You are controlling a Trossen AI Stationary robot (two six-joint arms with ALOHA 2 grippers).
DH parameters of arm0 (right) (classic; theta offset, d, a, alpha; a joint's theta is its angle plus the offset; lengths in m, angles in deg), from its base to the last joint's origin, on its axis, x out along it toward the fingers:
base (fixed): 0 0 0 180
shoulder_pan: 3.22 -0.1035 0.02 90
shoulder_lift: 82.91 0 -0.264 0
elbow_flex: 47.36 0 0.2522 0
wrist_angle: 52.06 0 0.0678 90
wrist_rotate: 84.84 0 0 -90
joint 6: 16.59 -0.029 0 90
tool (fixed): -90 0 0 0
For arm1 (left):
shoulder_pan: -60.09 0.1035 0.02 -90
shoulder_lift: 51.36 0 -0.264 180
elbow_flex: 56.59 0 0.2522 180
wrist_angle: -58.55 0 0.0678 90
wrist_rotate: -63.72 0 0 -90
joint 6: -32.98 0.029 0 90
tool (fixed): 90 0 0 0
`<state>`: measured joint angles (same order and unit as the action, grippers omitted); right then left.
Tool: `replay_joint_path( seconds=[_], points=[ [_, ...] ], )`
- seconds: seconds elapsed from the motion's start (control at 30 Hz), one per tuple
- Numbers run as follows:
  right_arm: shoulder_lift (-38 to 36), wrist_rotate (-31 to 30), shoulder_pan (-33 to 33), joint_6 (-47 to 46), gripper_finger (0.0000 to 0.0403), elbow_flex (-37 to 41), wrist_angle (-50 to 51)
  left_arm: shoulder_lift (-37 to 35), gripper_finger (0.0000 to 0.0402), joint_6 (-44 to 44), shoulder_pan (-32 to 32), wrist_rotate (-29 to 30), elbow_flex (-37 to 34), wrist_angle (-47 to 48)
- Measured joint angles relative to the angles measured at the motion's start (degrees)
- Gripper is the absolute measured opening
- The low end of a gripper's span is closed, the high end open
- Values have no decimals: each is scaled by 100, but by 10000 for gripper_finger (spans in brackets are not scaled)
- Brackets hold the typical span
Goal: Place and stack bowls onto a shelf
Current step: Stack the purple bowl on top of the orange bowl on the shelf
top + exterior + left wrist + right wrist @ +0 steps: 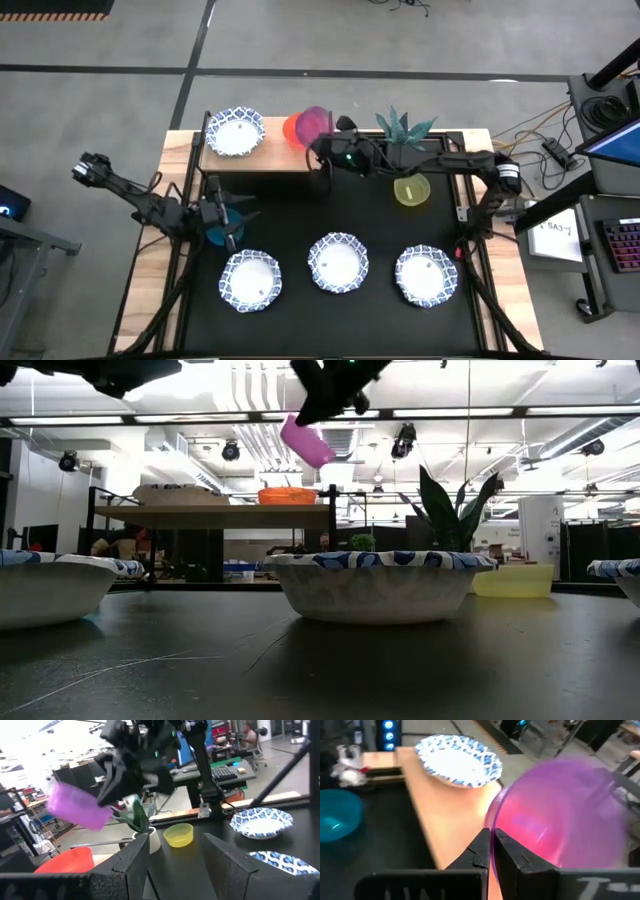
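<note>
The black tabletop (380, 235) is seen w/ three blue-rimmed white bowls in a row at its near side: (251, 280), (338, 262), (427, 276). The shelf (270, 158) stands at the far left of the table; a fourth blue-rimmed bowl (235, 132) is set on its left end, and a red bowl (296, 129) at its right end, partly covered from above. A plant (402, 130) is seen right of the shelf, its pot hidden under the right arm.

The right gripper (491, 851) is held above the shelf's right end, fingers clenched on the rim of the purple bowl (315, 124), which is tilted and lifted above the red bowl. A yellow-green bowl (411, 190) is set on the table by the plant.

The left gripper (228, 213) is seen over the table's left side, above a teal bowl (215, 233) mostly hidden by it; its fingers (227, 865) are spread, nothing gripped.
</note>
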<state>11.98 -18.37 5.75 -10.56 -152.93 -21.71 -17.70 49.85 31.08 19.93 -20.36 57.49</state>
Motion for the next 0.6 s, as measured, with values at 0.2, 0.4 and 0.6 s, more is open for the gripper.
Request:
replay_joint_path(
  seconds=[0.2,0.4,0.6],
  points=[
    [284,3,318,208,9,0,-326,-193,165,-77,-7,129,1,23],
    [354,353,509,204,19,0,-422,-242,165,-87,-13,127,1,37],
    [354,428,543,146,45,0,-585,-231,165,-88,-13,127,1,75]
  ],
)
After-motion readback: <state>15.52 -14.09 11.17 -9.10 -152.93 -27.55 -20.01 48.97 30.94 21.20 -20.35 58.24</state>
